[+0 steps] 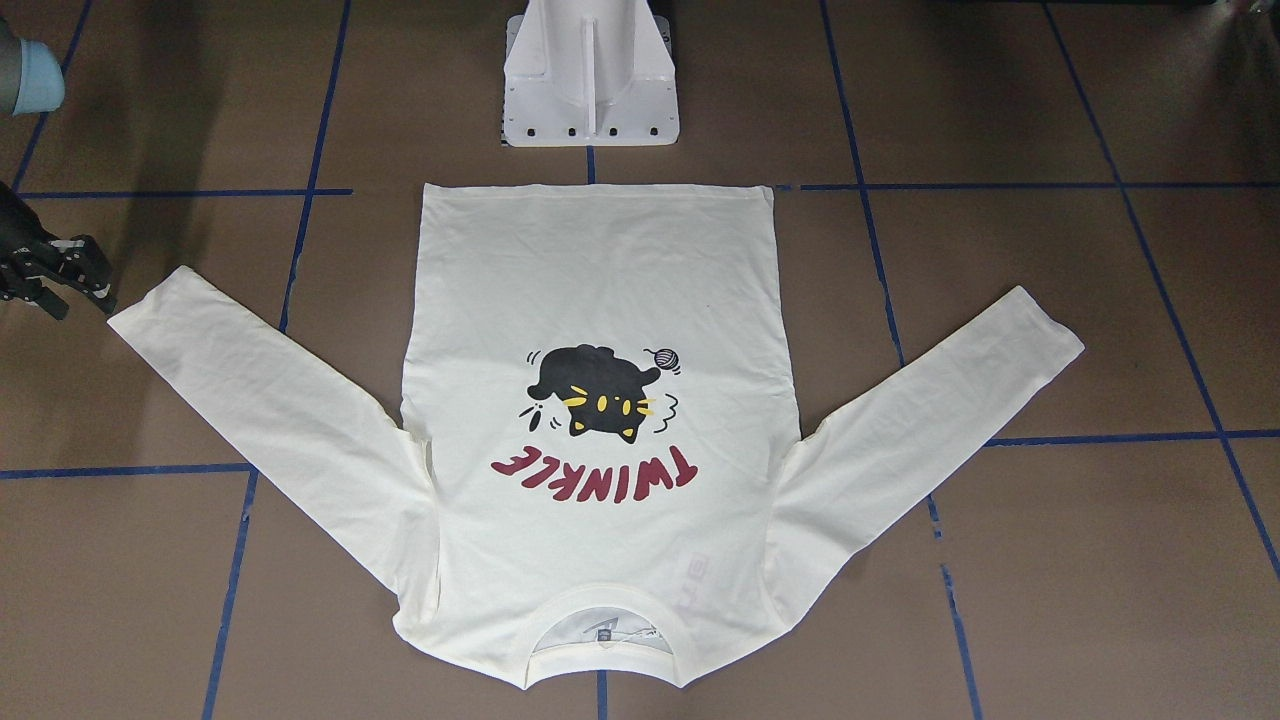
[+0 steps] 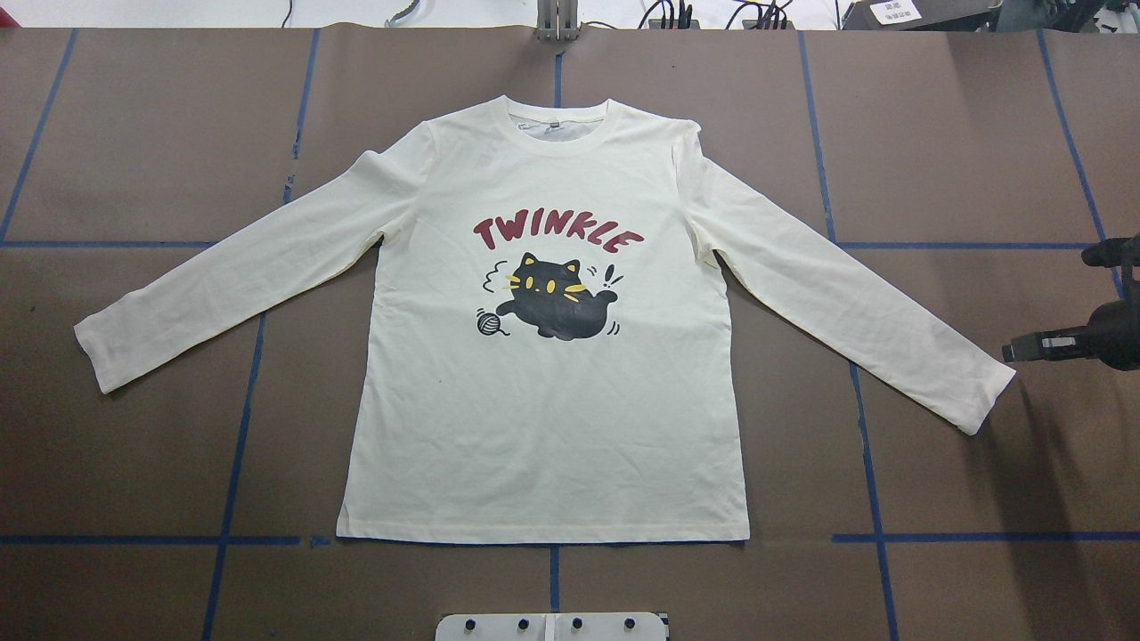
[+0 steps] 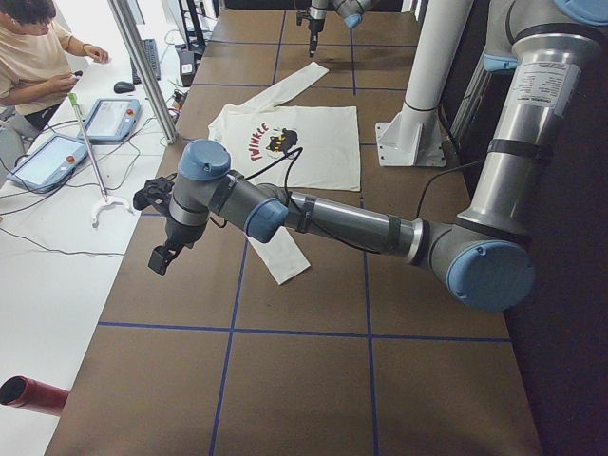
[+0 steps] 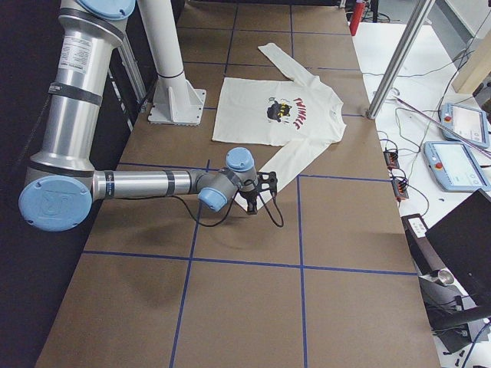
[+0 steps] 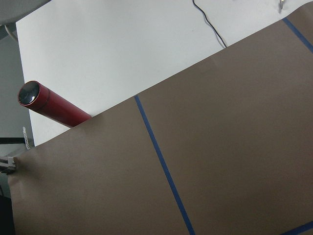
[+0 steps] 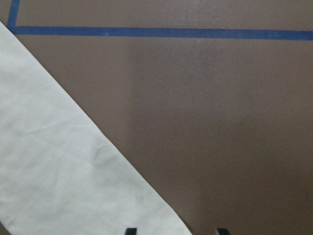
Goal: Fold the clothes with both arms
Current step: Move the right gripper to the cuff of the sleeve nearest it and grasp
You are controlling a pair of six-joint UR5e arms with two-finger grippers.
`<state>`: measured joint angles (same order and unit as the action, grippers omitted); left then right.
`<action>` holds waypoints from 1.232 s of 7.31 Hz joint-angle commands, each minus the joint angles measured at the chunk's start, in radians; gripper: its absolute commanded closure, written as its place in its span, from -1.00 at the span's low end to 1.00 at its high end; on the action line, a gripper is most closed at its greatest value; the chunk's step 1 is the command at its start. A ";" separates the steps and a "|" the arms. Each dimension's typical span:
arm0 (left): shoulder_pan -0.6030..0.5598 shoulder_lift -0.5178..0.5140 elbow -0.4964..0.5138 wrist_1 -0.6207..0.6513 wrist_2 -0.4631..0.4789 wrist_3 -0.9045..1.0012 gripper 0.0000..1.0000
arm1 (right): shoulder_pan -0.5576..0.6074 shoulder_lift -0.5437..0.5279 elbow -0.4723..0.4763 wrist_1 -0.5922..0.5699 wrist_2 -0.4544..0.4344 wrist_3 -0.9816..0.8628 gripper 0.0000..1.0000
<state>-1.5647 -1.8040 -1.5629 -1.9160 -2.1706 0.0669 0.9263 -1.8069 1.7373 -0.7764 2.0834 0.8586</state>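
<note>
one flat, print-up t-shirt [image 2: 543, 427]; right end effector [image 6: 176, 231] released beside a cuff [image 2: 987, 399]; left end effector [image 3: 160, 258], empty, open/closed state unclear

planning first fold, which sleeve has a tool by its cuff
The sleeve on the robot's right of the cream-white cat-print T-shirt: the right arm's black tool is beside its cuff; the other sleeve has none.

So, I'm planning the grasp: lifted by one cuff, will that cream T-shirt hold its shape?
Probably not: the T-shirt lies flat with soft wrinkles, looking thin and floppy; a lifted sleeve would likely drape. Pushed across the table, it may bunch rather than slide.
</note>
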 commanded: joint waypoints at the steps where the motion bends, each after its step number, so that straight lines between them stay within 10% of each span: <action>1: 0.000 0.000 0.000 0.000 0.000 0.002 -1.00 | -0.024 0.006 -0.028 0.002 -0.014 0.000 -0.23; 6: 0.000 0.000 0.000 0.000 0.000 0.005 -1.00 | -0.066 0.020 -0.059 0.005 -0.055 0.003 -0.12; 9: 0.000 0.002 0.000 0.000 0.000 0.005 -1.00 | -0.067 0.027 -0.058 0.008 -0.055 0.042 0.87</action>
<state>-1.5646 -1.8035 -1.5631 -1.9159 -2.1706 0.0721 0.8604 -1.7817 1.6798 -0.7709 2.0285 0.8864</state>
